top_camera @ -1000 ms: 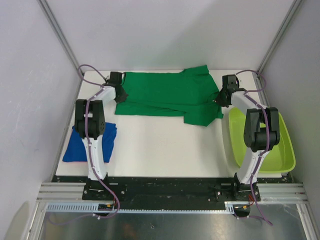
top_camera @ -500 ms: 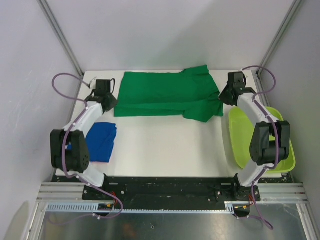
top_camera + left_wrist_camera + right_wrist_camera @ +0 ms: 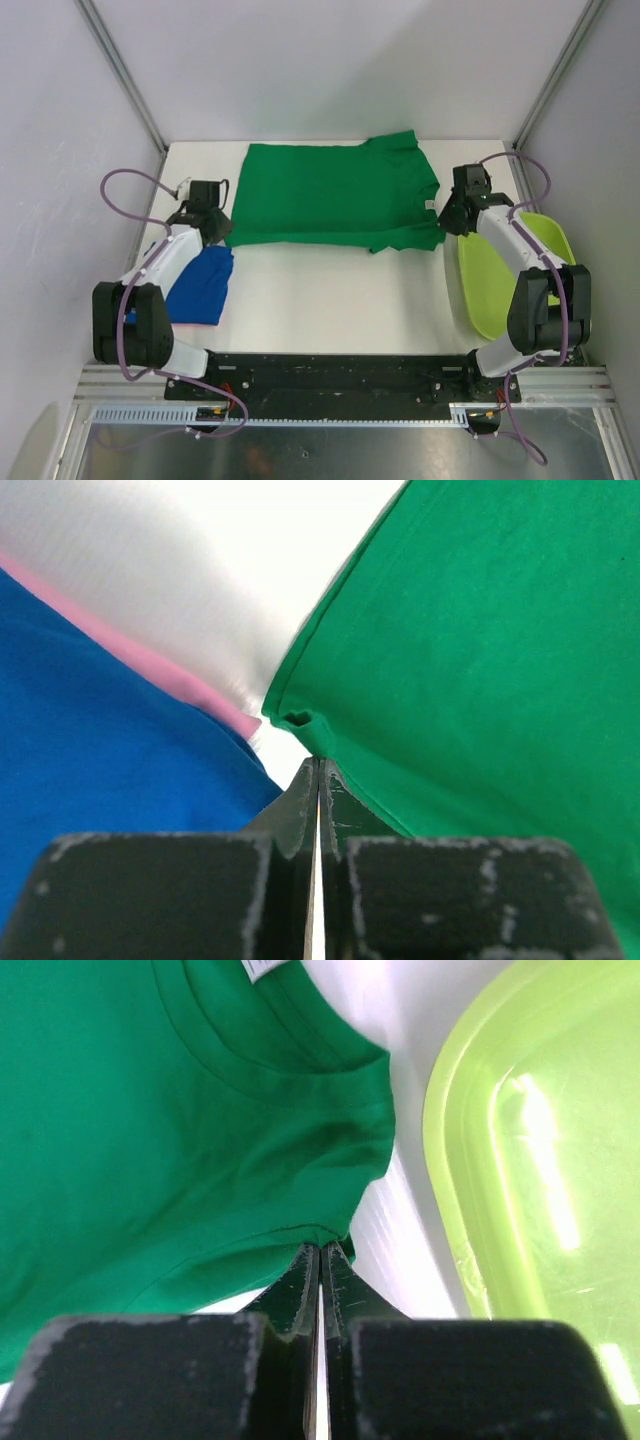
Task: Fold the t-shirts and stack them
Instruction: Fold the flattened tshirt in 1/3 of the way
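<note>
White matte counter (image 3: 330,300) carries the soft dark green t-shirt (image 3: 330,195), spread flat at the far side. The left gripper (image 3: 222,222) and right gripper (image 3: 445,218) each pinch one of its near corners. The folded blue t-shirt (image 3: 203,285) lies left, and the glossy lime tub (image 3: 510,290) sits right.

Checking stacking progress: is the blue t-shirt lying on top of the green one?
No, the blue t-shirt lies left of the spread green t-shirt, off its near corner, with none of it on the green cloth.
</note>
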